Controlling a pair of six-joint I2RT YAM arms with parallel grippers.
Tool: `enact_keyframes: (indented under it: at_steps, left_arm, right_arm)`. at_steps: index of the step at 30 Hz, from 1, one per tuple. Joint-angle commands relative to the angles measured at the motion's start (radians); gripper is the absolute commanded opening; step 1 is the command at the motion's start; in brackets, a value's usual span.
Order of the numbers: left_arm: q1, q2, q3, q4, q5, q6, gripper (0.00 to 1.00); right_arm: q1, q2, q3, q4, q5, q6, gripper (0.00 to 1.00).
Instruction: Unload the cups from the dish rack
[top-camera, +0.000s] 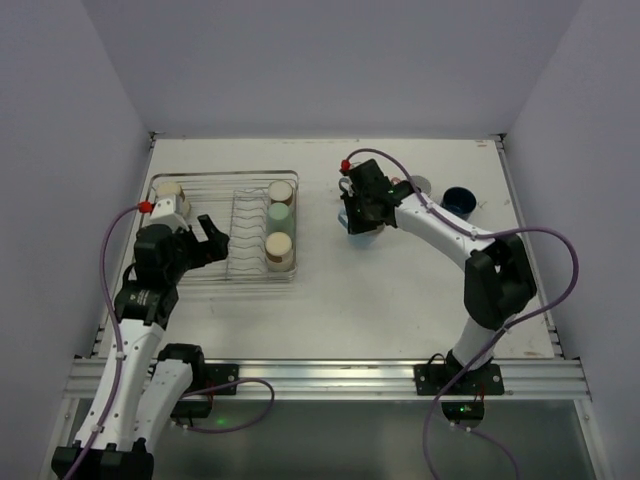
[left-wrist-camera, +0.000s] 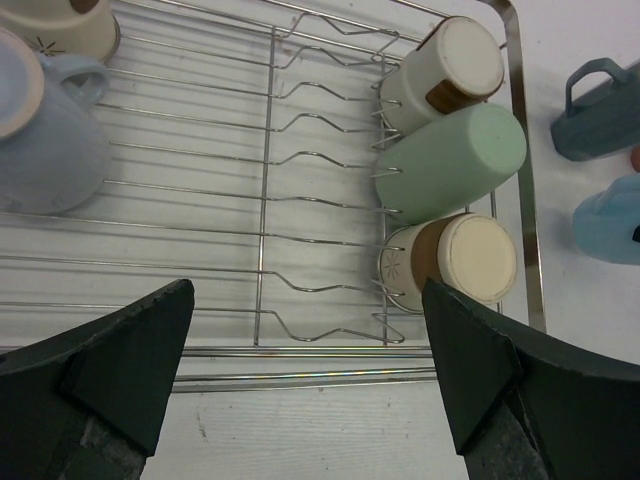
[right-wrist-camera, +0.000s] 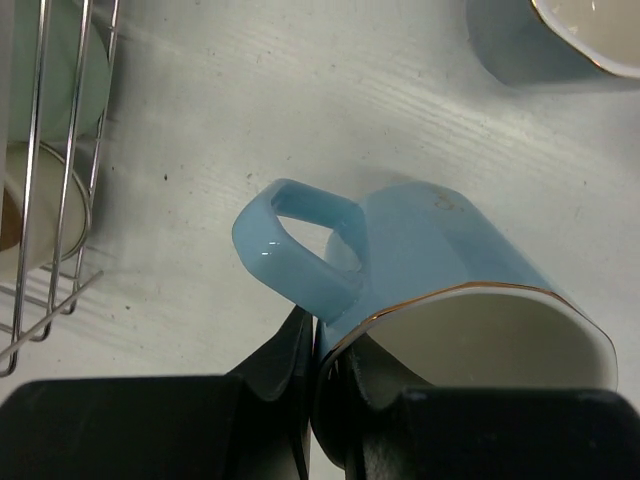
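Observation:
The silver wire dish rack (top-camera: 205, 182) lies at the left of the table. Along its right side lie a beige tumbler (left-wrist-camera: 445, 70), a pale green tumbler (left-wrist-camera: 455, 160) and a second beige tumbler (left-wrist-camera: 450, 260). A pale blue mug (left-wrist-camera: 45, 140) and another beige cup (left-wrist-camera: 65, 25) sit at its left end. My left gripper (left-wrist-camera: 310, 370) hangs open over the rack's near rail with nothing between its fingers. My right gripper (right-wrist-camera: 335, 350) is shut on the rim of a light blue mug (right-wrist-camera: 440, 260), right of the rack. Whether the mug touches the table, I cannot tell.
A grey-teal mug (top-camera: 417, 185) and a navy mug (top-camera: 458, 200) stand on the table, the navy one right of the right gripper (top-camera: 362, 215). The grey-teal mug (right-wrist-camera: 560, 35) is close beyond the held mug. White walls enclose the table at the back and both sides.

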Motion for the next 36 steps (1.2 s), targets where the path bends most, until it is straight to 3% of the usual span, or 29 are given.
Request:
enact_keyframes:
  at_steps: [1,9,11,13,14,16,17,21,24,29,36]
  left_arm:
    - [0.001,0.016,0.008,0.037,-0.049,0.035,1.00]
    - [0.001,0.101,0.082,0.044,-0.193,0.019,1.00]
    - [0.001,0.121,0.094,0.058,-0.232,0.016,1.00]
    - [0.001,0.144,0.110,0.070,-0.253,0.004,1.00]
    - [0.001,0.170,0.114,0.074,-0.272,-0.002,1.00]
    - [0.002,0.201,0.134,0.080,-0.289,-0.014,1.00]
    - [0.002,0.229,0.140,0.084,-0.316,-0.018,1.00]
    - [0.024,0.292,0.169,0.123,-0.370,-0.039,1.00]
    - [0.065,0.367,0.200,0.133,-0.353,-0.073,1.00]
    - [0.189,0.417,0.183,0.172,-0.329,-0.136,1.00]
    - [0.243,0.508,0.209,0.165,-0.359,-0.128,1.00]
  right_arm:
    - [0.033,0.046,0.117,-0.003,0.056,-0.037,0.00]
    - [0.050,0.150,0.155,0.000,0.093,-0.033,0.00]
    - [0.051,0.158,0.165,-0.002,0.097,-0.034,0.06]
    - [0.059,0.155,0.168,0.000,0.106,-0.041,0.17]
    - [0.060,0.143,0.165,0.004,0.102,-0.042,0.33]
    - [0.062,0.121,0.146,0.026,0.097,-0.044,0.45]
    - [0.062,0.106,0.136,0.038,0.082,-0.042,0.57]
    - [0.063,-0.023,0.068,0.124,0.016,-0.028,0.76]
    - [0.068,-0.087,0.005,0.173,-0.033,-0.019,0.84]
    - [0.070,-0.188,-0.064,0.231,-0.102,-0.013,0.87]
    - [0.070,-0.247,-0.085,0.262,-0.142,-0.007,0.87]
